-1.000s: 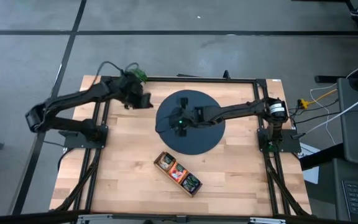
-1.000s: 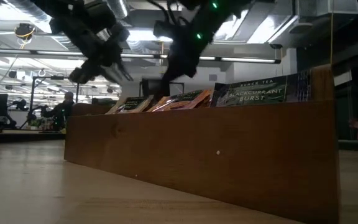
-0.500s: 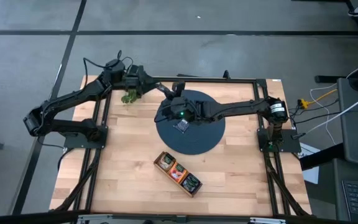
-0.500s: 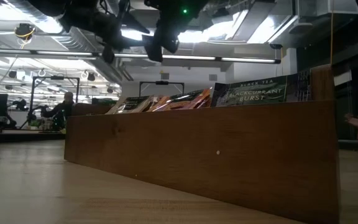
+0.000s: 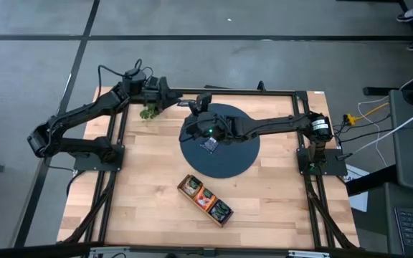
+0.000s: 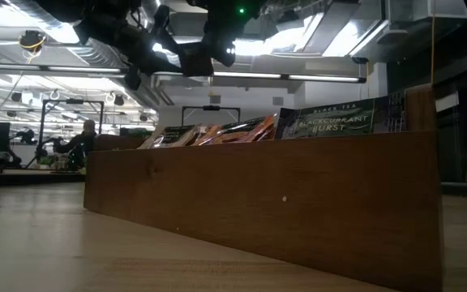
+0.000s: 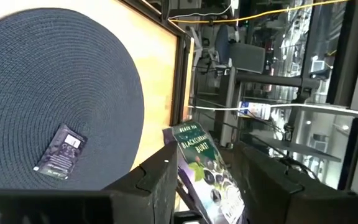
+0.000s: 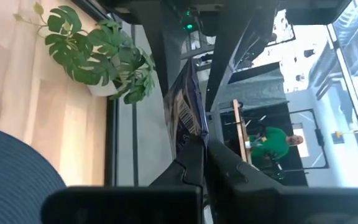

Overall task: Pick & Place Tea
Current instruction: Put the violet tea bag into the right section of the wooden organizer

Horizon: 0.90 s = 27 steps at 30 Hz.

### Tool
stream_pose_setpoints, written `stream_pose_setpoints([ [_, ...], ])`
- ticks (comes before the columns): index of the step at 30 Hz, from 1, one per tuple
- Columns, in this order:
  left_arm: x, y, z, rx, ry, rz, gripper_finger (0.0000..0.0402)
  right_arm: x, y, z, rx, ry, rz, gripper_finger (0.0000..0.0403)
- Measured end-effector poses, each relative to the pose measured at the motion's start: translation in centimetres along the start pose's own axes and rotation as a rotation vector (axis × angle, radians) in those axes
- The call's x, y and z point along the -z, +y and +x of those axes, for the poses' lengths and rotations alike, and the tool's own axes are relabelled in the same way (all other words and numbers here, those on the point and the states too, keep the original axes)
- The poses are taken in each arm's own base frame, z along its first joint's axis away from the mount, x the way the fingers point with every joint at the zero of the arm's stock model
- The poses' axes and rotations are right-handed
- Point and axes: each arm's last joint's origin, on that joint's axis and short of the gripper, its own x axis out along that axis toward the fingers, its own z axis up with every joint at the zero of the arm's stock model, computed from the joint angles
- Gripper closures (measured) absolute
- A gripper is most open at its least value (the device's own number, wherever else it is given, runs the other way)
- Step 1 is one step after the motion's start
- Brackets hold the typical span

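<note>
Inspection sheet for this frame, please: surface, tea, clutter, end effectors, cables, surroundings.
Surface: wooden table, dark round mat at centre.
Job's things: lone sachet lying on the mat; more in the wooden tray; held sachet aloft.
Clutter: leafy plant near the far-left corner.
End effectors: right end effector shut on the held sachet; left end effector open around it.
Cables: loose cables off the table's right side.
Surroundings: person in green beyond the table.
</note>
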Motion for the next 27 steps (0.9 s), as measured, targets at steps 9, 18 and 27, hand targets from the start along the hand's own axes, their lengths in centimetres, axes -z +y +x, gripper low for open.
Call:
stream_pose_setpoints([
  [9,-0.4,0.3,-0.3,-0.016,-0.001,-0.003,0.0252,0.0,-0.2,0.0,0.024,0.010,-0.016,0.0397],
  [18,0.0,0.0,0.0,0.000,0.011,-0.001,0.0252,-0.5,-0.7,0.0,0.044,-0.045,0.040,0.0397],
  [27,0.3,-0.8,0.1,0.073,0.004,0.036,0.0261,-0.7,-0.8,0.0,0.042,-0.089,0.062,0.0397],
])
